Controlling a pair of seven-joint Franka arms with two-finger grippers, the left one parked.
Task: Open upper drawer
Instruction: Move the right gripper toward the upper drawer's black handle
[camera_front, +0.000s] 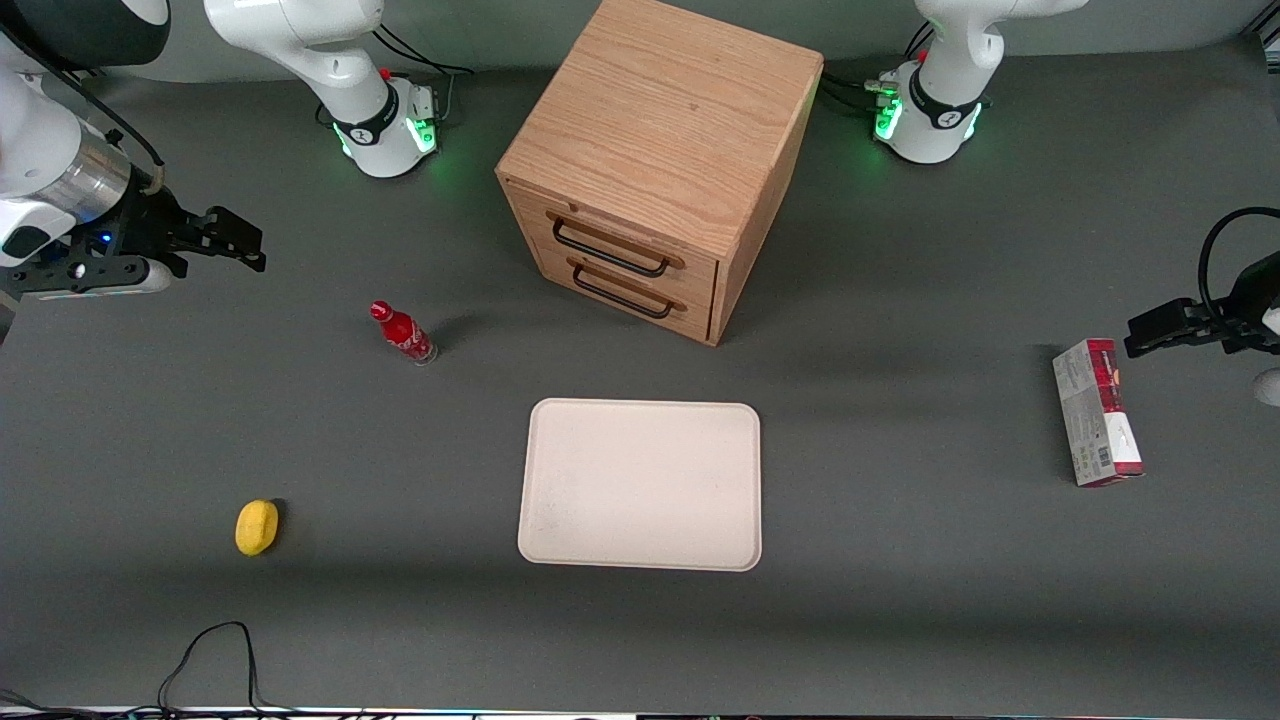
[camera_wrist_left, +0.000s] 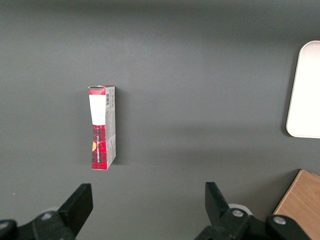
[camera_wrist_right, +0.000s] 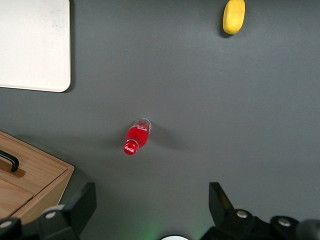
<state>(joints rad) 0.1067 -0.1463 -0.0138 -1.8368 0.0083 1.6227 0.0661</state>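
The small light oak cabinet (camera_front: 665, 150) stands at the middle of the table, far from the front camera. Its upper drawer (camera_front: 628, 235) is closed, with a thin black wire bar handle (camera_front: 610, 250); the matching lower drawer (camera_front: 640, 300) sits just beneath it. My right gripper (camera_front: 250, 248) hangs above the table toward the working arm's end, well apart from the cabinet, open and empty. In the right wrist view the gripper (camera_wrist_right: 151, 194) has its fingers (camera_wrist_right: 85, 200) spread wide over bare mat, with a corner of the cabinet (camera_wrist_right: 35, 175) and one end of a black handle (camera_wrist_right: 9, 161) showing.
A red bottle (camera_front: 403, 333) stands on the mat between my gripper and the cabinet, also in the right wrist view (camera_wrist_right: 136, 137). A beige tray (camera_front: 640, 485) lies nearer the camera than the cabinet. A yellow lemon (camera_front: 256, 527) and a red and white box (camera_front: 1097, 412) lie on the table.
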